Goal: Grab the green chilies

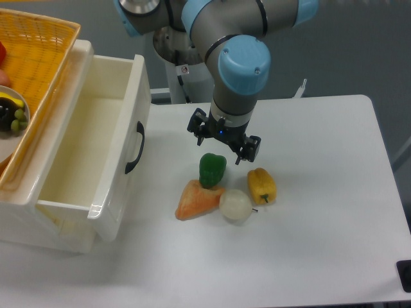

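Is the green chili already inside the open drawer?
No, the green chili sits on the white table beside the orange carrot piece, below the end effector, while the drawer shows nothing inside.

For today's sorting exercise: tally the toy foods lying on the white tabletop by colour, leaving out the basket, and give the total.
Green: 1, the green pepper
Yellow: 1, the yellow pepper
Orange: 1, the orange wedge-shaped piece
White: 1, the pale round piece
Total: 4
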You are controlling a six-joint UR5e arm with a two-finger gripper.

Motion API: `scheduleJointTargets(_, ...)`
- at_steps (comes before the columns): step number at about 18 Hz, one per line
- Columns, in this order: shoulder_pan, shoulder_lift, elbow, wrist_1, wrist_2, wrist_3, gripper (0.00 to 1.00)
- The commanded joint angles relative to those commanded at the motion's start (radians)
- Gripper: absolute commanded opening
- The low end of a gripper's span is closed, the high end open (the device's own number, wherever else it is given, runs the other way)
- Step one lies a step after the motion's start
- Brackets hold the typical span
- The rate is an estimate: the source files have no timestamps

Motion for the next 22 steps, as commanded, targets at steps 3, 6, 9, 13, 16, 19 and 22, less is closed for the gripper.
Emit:
scheduleJointTargets(3, -0.002, 0.0, -0.011, 0.002, -0.002, 0.006, 1.0)
scheduleJointTargets(6, 0.0, 0.0, -0.014, 0.0, -0.006, 0.008, 1.0)
scheduleJointTargets(9, -0.012, -0.002, -0.046, 0.02, -0.009, 0.002, 1.0)
scheduleJointTargets(13, -0.014, 0.002, -0.132, 0.091, -0.031, -0.002, 1.0)
scheduleJointTargets(16, -0.015, 0.002, -0.159, 0.097, -0.029, 0.005, 1.0)
scheduleJointTargets(19, -0.014, -0.006, -0.17, 0.1, -0.047, 0.008, 1.0)
scheduleJointTargets(22, -0.014, -0.018, -0.195, 0.141, -0.054, 0.008, 1.0)
